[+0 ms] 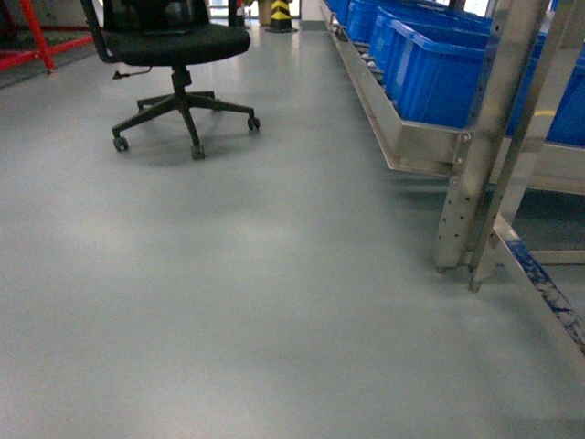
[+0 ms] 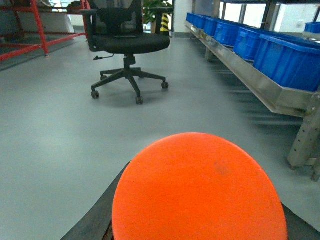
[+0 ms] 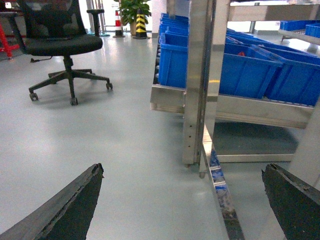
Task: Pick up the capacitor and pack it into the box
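An orange round-faced capacitor (image 2: 200,185) fills the lower part of the left wrist view. It sits between the dark fingers (image 2: 105,212) of my left gripper (image 2: 200,227), which is shut on it. In the right wrist view my right gripper (image 3: 182,200) is open above the grey floor, with nothing between its two dark fingertips (image 3: 80,200). The box is out of view in all three views. Neither gripper shows in the head view.
A black office chair (image 1: 174,55) on castors stands at the back left. A steel rack (image 1: 475,155) with blue bins (image 1: 439,73) runs along the right, its low rail (image 3: 220,190) reaching between the right gripper's fingers. A red frame (image 2: 35,30) stands far left.
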You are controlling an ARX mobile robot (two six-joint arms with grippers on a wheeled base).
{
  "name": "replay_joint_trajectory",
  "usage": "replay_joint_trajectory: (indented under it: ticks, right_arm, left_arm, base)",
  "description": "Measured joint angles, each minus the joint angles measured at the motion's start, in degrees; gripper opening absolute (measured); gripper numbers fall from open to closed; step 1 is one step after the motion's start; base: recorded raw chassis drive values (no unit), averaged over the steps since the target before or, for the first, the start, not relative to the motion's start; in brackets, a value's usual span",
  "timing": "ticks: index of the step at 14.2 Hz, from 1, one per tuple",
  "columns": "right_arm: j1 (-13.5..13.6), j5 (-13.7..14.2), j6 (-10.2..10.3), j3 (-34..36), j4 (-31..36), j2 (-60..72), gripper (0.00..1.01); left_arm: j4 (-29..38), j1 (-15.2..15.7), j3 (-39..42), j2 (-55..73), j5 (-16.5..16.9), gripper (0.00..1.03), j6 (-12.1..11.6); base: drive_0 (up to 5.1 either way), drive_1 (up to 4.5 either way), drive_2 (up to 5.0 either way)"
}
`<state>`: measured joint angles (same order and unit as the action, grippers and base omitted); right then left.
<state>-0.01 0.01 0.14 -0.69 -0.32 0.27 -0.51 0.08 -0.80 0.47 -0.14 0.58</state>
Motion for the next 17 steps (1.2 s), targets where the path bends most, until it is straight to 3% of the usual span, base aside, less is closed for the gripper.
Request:
replay_joint_trajectory:
  ticks: [17]
  right_arm:
    - [0.0, -0.02, 0.0, 0.02, -0.09, 0.0, 0.98]
  left_arm:
    - [0.11, -0.04, 0.0, 0.0, 0.13, 0.44, 0.0]
  base:
    - [-5.0, 2.49, 2.5]
